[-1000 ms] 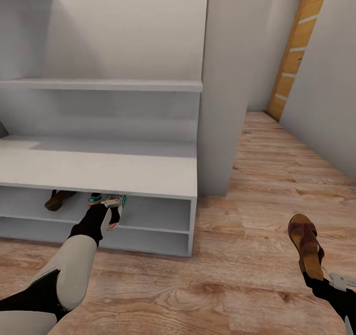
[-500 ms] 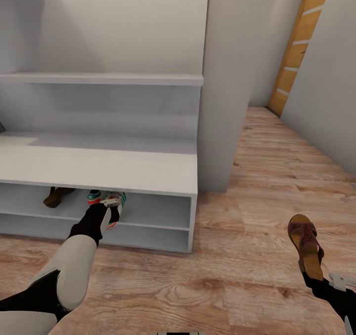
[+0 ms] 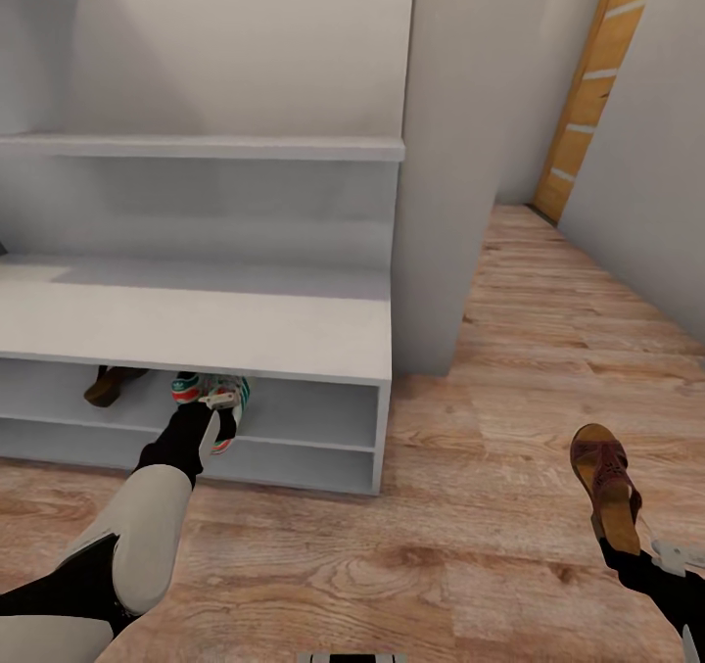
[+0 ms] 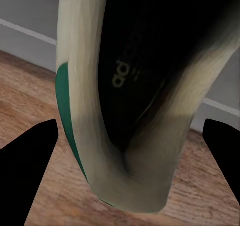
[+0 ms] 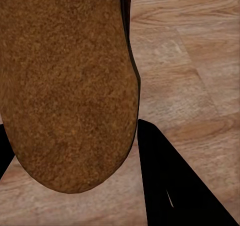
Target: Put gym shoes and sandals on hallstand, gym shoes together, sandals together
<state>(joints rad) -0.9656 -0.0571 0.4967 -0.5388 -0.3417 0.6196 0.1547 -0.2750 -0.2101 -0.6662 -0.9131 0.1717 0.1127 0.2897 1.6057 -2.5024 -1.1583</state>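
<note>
A home corridor, rendered in simulation. Light brown wood-grain plank floor (image 3: 509, 506) running toward 1 o'clock between plain pale-grey walls (image 3: 636, 183). At 1 o'clock, a honey-coloured wooden door with pale horizontal inlay strips (image 3: 587, 95) closing the far end. At 10 o'clock, a wide low pale-grey shoe rack with two open tiers and a tall back panel with a shelf (image 3: 245, 320), footwear tucked in its upper tier: a white sneaker with green stripes (image 3: 217, 401) and a dark brown sandal (image 3: 108, 385).

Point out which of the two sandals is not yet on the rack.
The sandal held by the right gripper, above the floor right of the rack. The other sandal sits inside the rack's upper tier, at its left.
</note>
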